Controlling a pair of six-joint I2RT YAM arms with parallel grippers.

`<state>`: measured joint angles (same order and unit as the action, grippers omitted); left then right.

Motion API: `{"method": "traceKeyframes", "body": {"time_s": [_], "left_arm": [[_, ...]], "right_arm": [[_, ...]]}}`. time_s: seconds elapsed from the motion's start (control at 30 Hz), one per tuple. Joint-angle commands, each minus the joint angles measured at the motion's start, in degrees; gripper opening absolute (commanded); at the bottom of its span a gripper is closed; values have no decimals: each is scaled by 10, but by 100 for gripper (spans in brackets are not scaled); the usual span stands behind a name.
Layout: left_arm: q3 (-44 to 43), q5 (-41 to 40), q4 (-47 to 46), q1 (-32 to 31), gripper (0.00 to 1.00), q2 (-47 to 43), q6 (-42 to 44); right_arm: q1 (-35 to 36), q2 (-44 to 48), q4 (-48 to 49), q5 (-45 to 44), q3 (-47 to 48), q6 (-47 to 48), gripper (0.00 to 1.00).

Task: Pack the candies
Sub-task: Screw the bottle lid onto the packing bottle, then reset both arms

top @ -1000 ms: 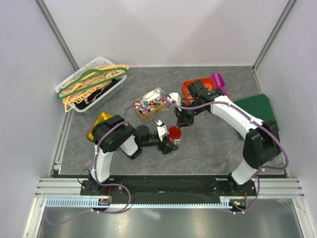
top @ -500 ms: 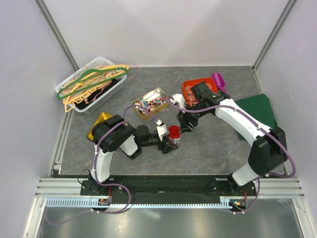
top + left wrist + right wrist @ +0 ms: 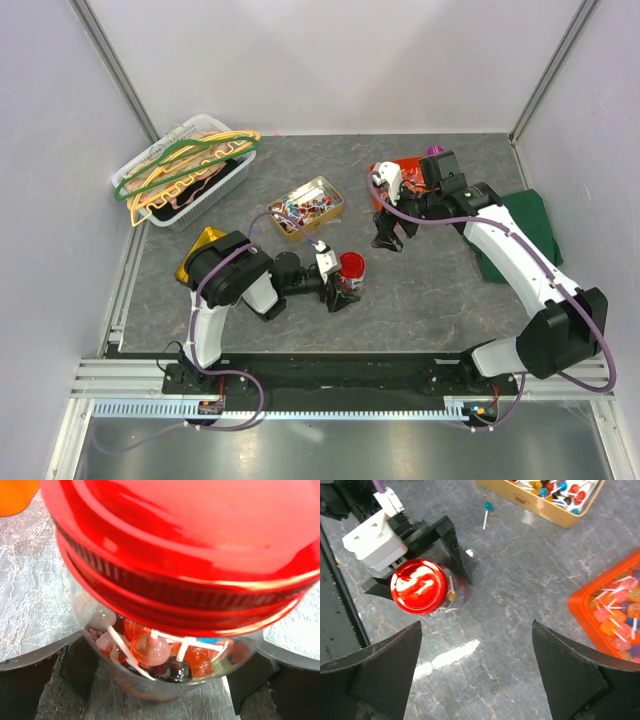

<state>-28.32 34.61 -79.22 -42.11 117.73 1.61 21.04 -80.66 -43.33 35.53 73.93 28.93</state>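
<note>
The candies (image 3: 150, 650) are packed in the jar (image 3: 456, 594), which is stood on the table (image 3: 520, 580) under the red lid (image 3: 417, 586); more are seen in the orange tray (image 3: 577, 605) and yellow tin (image 3: 555, 517). The left gripper (image 3: 160, 680) is spread to both sides of the jar, seemingly just off the glass; the right gripper (image 3: 475, 645) is held wide and empty between jar and tray. Capping is judged done, with release in hand. Next, the 2 arms must be drawn clear without the jar being knocked.
</note>
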Motion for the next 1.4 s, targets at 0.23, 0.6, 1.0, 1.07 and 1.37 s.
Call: {"method": "traceKeyframes", "body": {"time_s": [0.23, 0.6, 1.0, 1.07, 1.37], "left_arm": [[75, 11, -140, 3, 100, -91, 58], [133, -10, 89, 4, 100, -274, 144], [110, -85, 363, 41, 100, -471, 227], [64, -77, 459, 52, 100, -497, 227], [-138, -59, 701, 143, 100, -553, 210]], "right_arm": [[-7, 42, 54, -24, -23, -26, 98], [-6, 65, 70, -49, -39, -31, 98], [-8, 78, 130, -126, -54, -65, 98], [-8, 72, 133, -131, -48, -74, 98], [-9, 90, 179, -209, -27, -107, 98]]}}
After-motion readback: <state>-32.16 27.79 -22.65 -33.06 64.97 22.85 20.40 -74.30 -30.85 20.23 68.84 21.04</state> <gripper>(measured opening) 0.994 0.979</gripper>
